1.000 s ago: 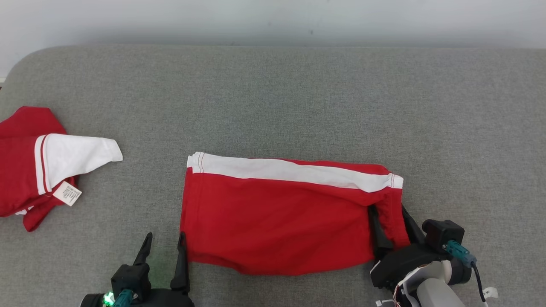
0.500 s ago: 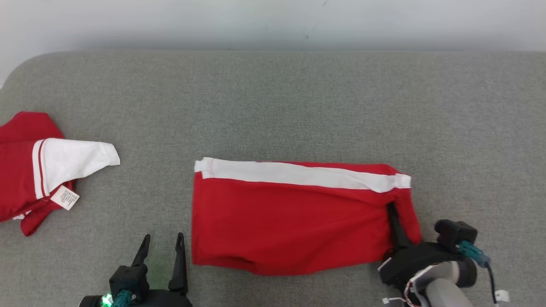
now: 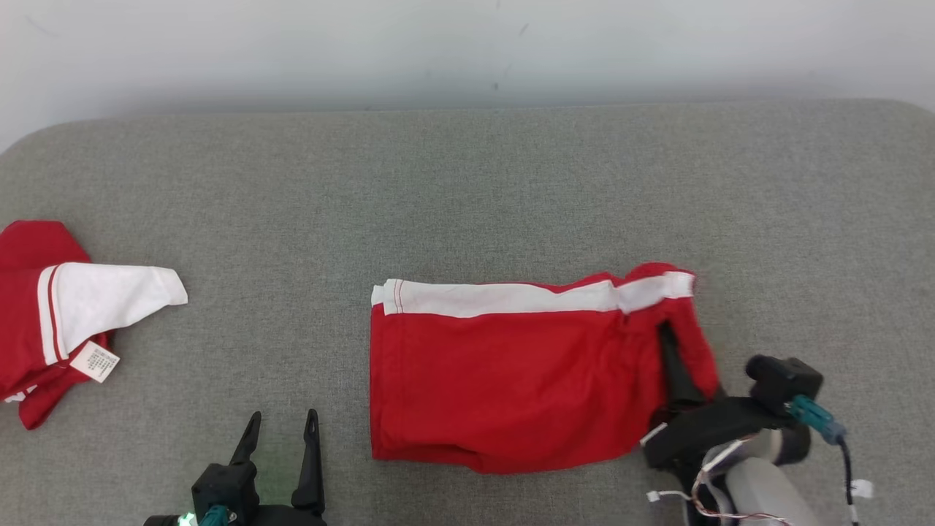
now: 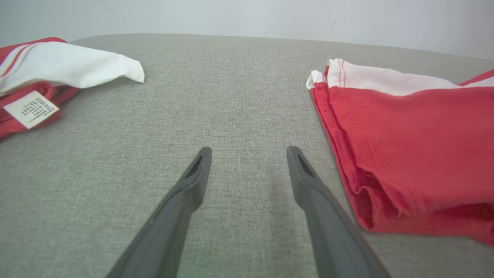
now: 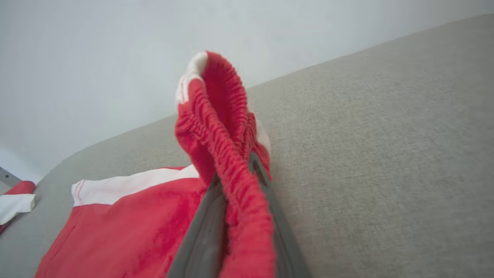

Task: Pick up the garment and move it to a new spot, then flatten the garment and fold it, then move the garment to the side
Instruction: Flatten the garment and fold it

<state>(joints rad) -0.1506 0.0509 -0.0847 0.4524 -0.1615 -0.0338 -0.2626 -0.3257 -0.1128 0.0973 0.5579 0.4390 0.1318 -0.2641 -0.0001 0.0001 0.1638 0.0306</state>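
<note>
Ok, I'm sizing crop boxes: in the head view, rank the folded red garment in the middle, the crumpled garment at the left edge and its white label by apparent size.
Largest: middle garment.
Next: left garment, though the frame edge cuts it off, so its full extent is unsure.
Smallest: white label.

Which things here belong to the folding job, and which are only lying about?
Job:
red shorts with white stripe
right gripper, shut on their waistband
left gripper, open, beside them

Lying about:
other red-and-white garment, far left, with label
</note>
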